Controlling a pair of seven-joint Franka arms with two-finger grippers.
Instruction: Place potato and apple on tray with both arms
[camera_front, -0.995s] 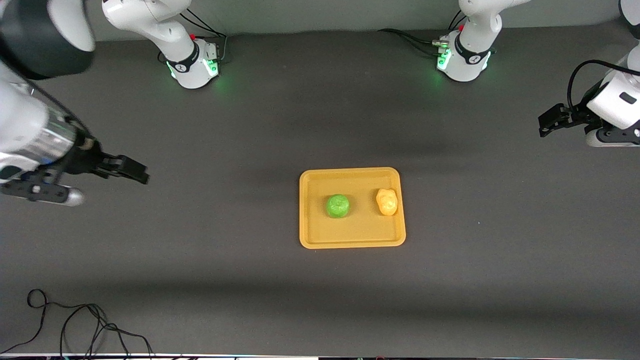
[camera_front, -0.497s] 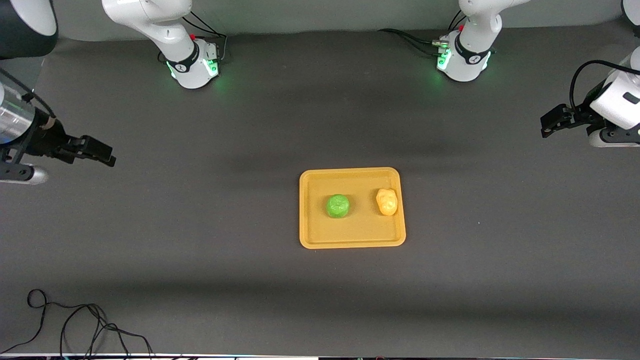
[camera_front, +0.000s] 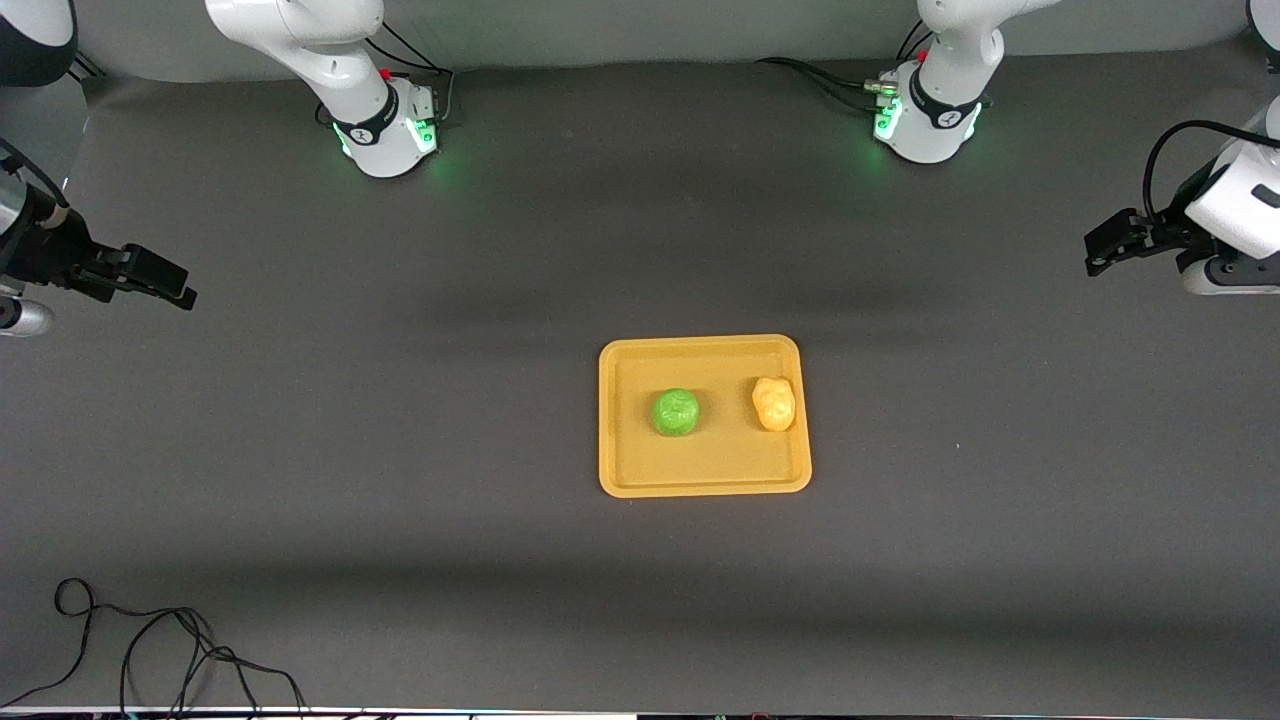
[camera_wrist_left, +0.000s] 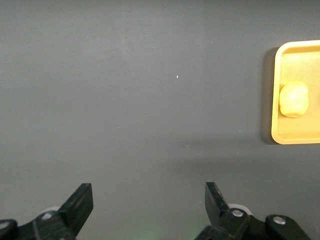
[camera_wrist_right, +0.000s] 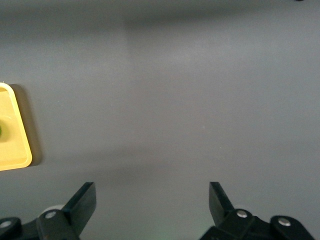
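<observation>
I see apple (camera_front: 676, 412) and potato (camera_front: 774, 403) resting on the tray (camera_front: 700, 482), so left gripper (camera_front: 1110, 243) and right gripper (camera_front: 150, 278) hang spread, empty, over the table ends.

apple (camera_front: 676, 412) and potato (camera_front: 774, 403) sit apart on tray (camera_front: 702, 482); open tabletop (camera_front: 400, 450) surrounds tray.

The tray (camera_wrist_right: 12, 135) and apple (camera_wrist_right: 1, 131) are cut off in the right wrist view.

Robotics lab: two bench-mounted white arms (camera_front: 330, 60) on dark-matted table (camera_front: 400, 450)
</observation>
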